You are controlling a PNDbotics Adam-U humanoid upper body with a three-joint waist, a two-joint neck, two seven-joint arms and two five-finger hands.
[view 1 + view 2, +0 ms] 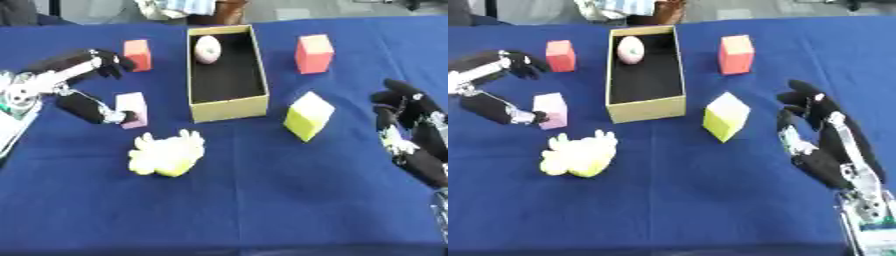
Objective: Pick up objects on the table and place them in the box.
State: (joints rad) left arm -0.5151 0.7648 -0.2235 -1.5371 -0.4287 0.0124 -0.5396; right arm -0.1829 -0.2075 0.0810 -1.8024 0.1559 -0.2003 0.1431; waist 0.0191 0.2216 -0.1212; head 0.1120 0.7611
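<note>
While one pale egg-shaped thing (207, 49) already lies at the far end of the open box (226, 106), most of the job looks undone. Five things still sit on the blue tabletop (262, 200): a red block (137, 54) just left of the box, a second red block (314, 53) to its right, a yellow block (308, 116) near the box's near right corner, a pink block (133, 109) to the left of the box, and a soft yellow, lumpy thing (167, 154) in front of it.

The left robot hand (79, 87) is at the pink block. Its thumb reaches to the block's near side and seems to touch it, while its fingers arch well above, their tips close to the red block on the left; the hand is spread wide and has not closed on anything. I judge the pink block to be the piece now in hand, with the grasp not yet made.

The right robot hand (824, 142) rests idle at the right edge, near the lower corner, fingers relaxed and pointing up, holding nothing; the yellow block is the nearest thing to it.

By this count, one thing is in and five are left.

No brand, label or readable writing shows on the box, the blocks or the cloth; the blocks are plain-coloured.
</note>
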